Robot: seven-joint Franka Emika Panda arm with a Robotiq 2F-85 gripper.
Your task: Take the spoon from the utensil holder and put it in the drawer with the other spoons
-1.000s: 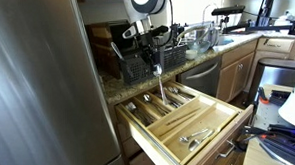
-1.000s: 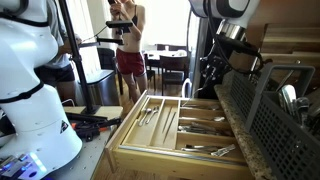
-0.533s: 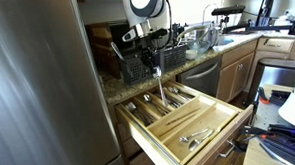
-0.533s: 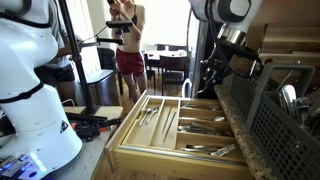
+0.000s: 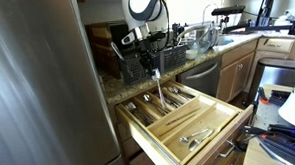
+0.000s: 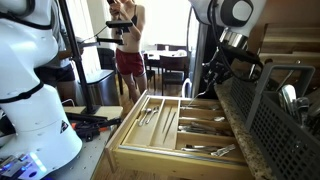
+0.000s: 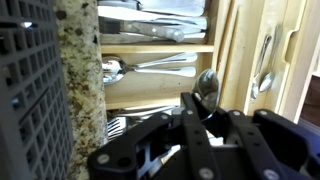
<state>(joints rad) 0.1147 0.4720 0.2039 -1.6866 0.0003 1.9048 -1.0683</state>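
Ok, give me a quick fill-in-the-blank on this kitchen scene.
The fingers are shut on a ____.
It hangs over the open ____.
The black holder stands on the granite ____.
Missing words: spoon, drawer, counter.

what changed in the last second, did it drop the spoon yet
Not yet. The arm leaned over a little and the hand eased the spoon slightly lower over the drawer. Nothing was let go: the hand stays shut on the spoon. The holder and the drawer are as before.
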